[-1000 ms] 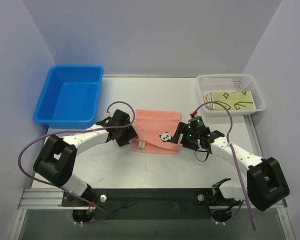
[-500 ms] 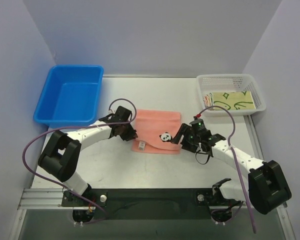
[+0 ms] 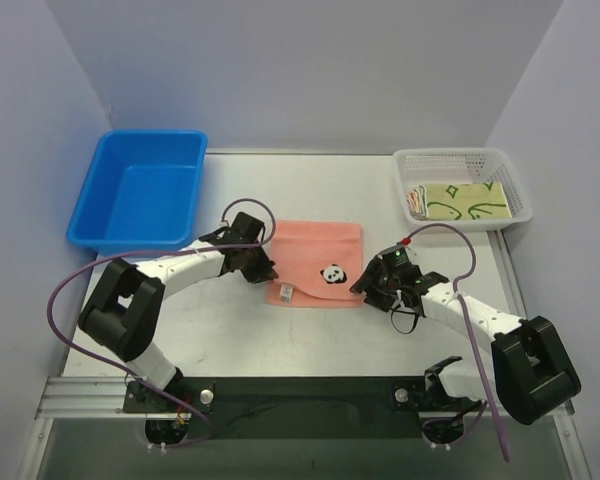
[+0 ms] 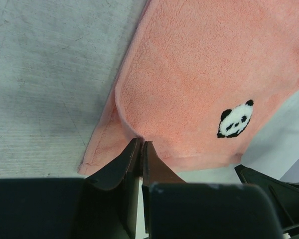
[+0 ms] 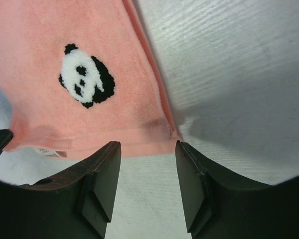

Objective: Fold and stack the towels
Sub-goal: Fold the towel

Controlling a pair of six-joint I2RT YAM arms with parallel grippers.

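A salmon-pink towel (image 3: 315, 250) with a panda patch (image 3: 331, 273) lies flat in the middle of the table. My left gripper (image 3: 266, 272) is at its left edge; in the left wrist view the gripper (image 4: 141, 145) is shut on a pinch of the towel (image 4: 189, 79) by the near left corner. My right gripper (image 3: 364, 286) sits low at the near right corner. In the right wrist view that gripper (image 5: 147, 148) is open, and the towel's corner (image 5: 162, 137) lies just ahead between its fingertips. More folded towels (image 3: 466, 202) lie in the white basket.
A white mesh basket (image 3: 456, 158) stands at the back right, holding a pale green cloth with dark green outlines and an orange-patterned one (image 3: 414, 196). A blue bin (image 3: 100, 215) stands at the back left. Purple cables loop off both arms.
My left gripper has shut on the towel's left edge. My right gripper has moved down to the near right corner, with its jaws narrower than before.
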